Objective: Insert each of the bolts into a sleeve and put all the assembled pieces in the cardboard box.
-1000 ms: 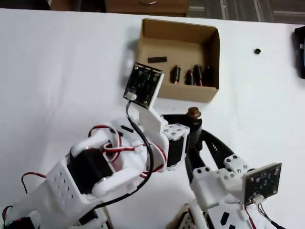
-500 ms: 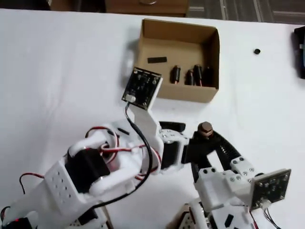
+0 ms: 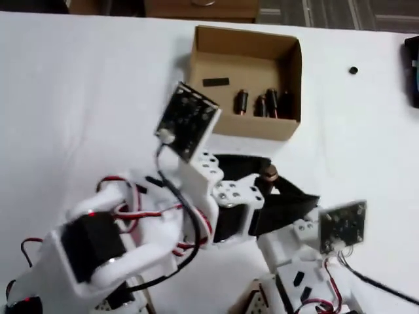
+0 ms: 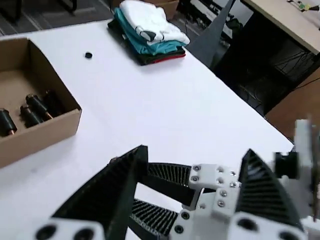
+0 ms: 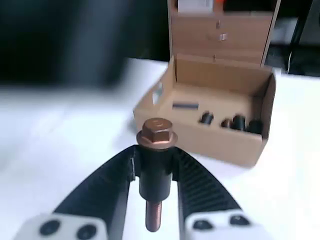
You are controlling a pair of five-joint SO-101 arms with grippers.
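Note:
My right gripper [image 5: 156,170] is shut on a black sleeve [image 5: 155,175] with a copper bolt [image 5: 157,133] through it, hex head up and threaded end poking out below. In the high view this piece [image 3: 267,174] hangs just in front of the cardboard box [image 3: 245,134]. The box [image 5: 200,137] holds several assembled pieces [image 3: 265,103] and a flat black part [image 3: 216,82]. My left gripper [image 4: 195,152] stands open, its black fingers [image 4: 116,190] spread wide, close beside the right gripper [image 3: 268,183] in the high view.
A small black part [image 3: 353,69] lies on the white table to the right of the box. Folded clothes [image 4: 147,32] sit near the table's right edge, past which the floor drops off. Both arms crowd the front middle of the table.
The right gripper carried the sleeved bolt right and nearer, then back left toward the left gripper. The left arm's wrist shifted slightly to the left.

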